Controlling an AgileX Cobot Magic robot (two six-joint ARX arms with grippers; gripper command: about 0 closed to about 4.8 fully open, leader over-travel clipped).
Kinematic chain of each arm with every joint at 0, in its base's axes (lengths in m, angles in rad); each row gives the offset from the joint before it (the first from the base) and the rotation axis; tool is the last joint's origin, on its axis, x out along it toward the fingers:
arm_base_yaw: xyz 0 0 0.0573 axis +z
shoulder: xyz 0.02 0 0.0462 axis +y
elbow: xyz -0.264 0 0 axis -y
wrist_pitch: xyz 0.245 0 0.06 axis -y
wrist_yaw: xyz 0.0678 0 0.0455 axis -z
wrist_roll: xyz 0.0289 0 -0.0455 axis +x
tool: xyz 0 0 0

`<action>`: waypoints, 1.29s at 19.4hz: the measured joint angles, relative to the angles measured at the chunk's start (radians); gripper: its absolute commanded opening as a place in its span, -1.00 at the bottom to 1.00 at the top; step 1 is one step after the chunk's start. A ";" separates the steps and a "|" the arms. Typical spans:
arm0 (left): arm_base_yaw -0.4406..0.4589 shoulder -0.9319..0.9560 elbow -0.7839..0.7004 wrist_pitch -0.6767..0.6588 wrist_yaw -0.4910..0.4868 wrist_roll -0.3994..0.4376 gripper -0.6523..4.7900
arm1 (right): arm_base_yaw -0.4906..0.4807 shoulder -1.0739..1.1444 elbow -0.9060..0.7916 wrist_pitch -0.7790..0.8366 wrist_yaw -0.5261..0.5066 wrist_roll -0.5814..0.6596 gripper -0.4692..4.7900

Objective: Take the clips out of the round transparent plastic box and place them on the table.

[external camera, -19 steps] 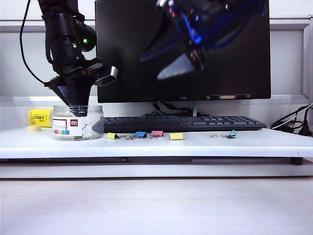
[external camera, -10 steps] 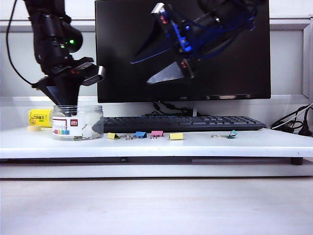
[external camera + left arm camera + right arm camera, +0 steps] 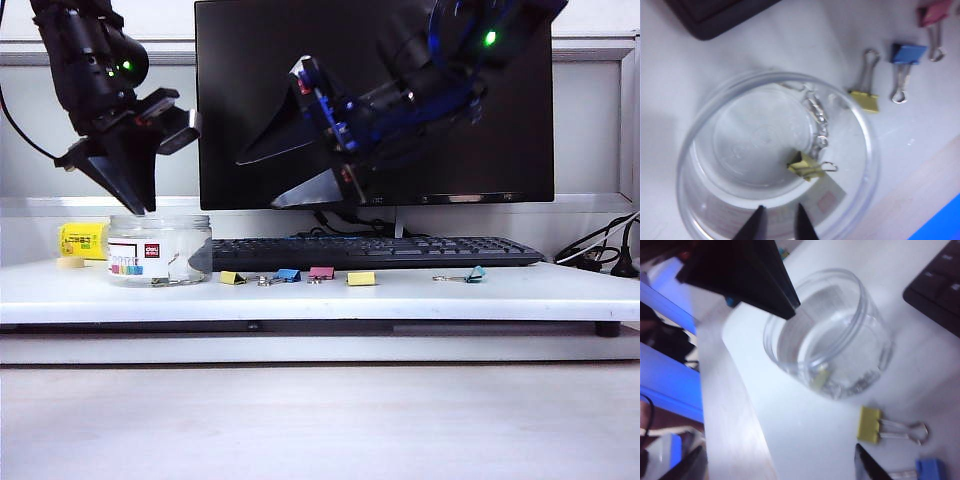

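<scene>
**One yellow clip in the jar, both grippers above it**

Along the front of the table (image 3: 320, 300) lies a row of clips: a yellow clip (image 3: 232, 278), a blue clip (image 3: 288, 274), a pink clip (image 3: 321, 272), a second yellow clip (image 3: 361, 278) and, farther right, a teal clip (image 3: 471, 274). At the row's left end stands the round transparent plastic box (image 3: 159, 249), upright and lidless. Behind the row lie a black keyboard (image 3: 370, 251) and a dark monitor (image 3: 375, 100); a small yellow box (image 3: 82, 240) sits behind the jar to its left.

The left wrist view looks straight down into the jar (image 3: 775, 160). One yellow clip (image 3: 805, 166) lies on its floor beside a short metal chain (image 3: 816, 112). The left gripper (image 3: 778, 222) hangs above the jar's rim, its fingertips a narrow gap apart with nothing between them; the clip lies below and just to one side of the tips, untouched. In the exterior view this gripper (image 3: 140, 205) points down over the jar's left half, just clear of the rim.

The right gripper (image 3: 265, 182) hangs in front of the monitor, above the row and right of the jar, its jaws spread wide and empty, slanting toward the jar.
</scene>
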 measured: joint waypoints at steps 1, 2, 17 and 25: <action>0.001 -0.005 0.000 0.000 0.003 0.000 -0.45 | 0.000 0.005 0.000 0.027 -0.005 0.022 0.62; 0.003 -0.009 0.000 0.000 0.004 0.000 -0.45 | 0.000 0.006 0.000 0.054 -0.005 0.037 0.62; 0.005 -0.028 -0.046 -0.003 0.050 0.007 -0.45 | 0.013 0.156 0.202 0.098 -0.003 0.130 0.67; -0.008 -0.028 -0.047 -0.003 0.079 0.023 -0.45 | 0.019 0.245 0.204 0.115 0.026 0.151 0.67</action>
